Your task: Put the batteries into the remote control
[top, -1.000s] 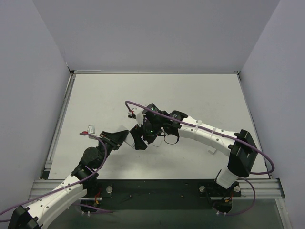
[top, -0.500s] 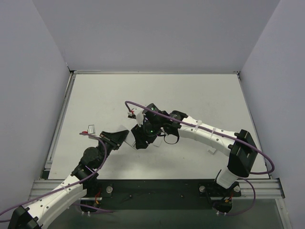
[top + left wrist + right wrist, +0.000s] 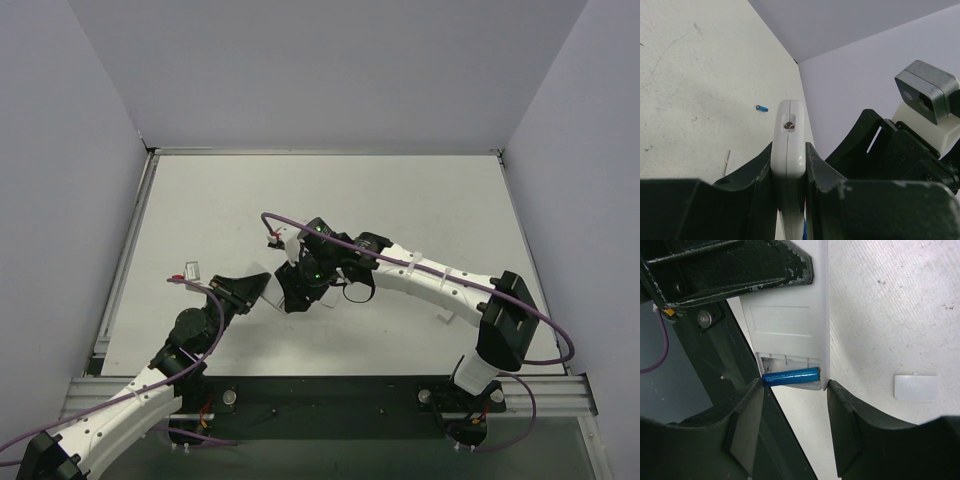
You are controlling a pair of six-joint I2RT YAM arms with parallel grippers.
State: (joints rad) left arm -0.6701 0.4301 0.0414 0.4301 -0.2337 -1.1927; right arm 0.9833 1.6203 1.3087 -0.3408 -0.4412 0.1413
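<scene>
My left gripper (image 3: 268, 291) is shut on the slim white remote control (image 3: 260, 284) and holds it edge-on above the table, also in the left wrist view (image 3: 788, 131). The right wrist view shows the remote's plain back (image 3: 790, 325) with its battery compartment open at the near end. A blue battery (image 3: 790, 376) lies across that compartment. My right gripper (image 3: 795, 385) straddles it: the left finger touches the battery's end and the right finger rests against the remote's edge. Another blue battery (image 3: 762, 108) lies loose on the table.
The remote's white battery cover (image 3: 916, 387) lies flat on the table to the right of my right gripper, and it shows as a small white piece in the top view (image 3: 445, 318). A thin stick (image 3: 727, 162) lies on the table. Grey walls enclose the table.
My right gripper has closed a little at the remote's end. The left arm and the remote have not visibly moved.
</scene>
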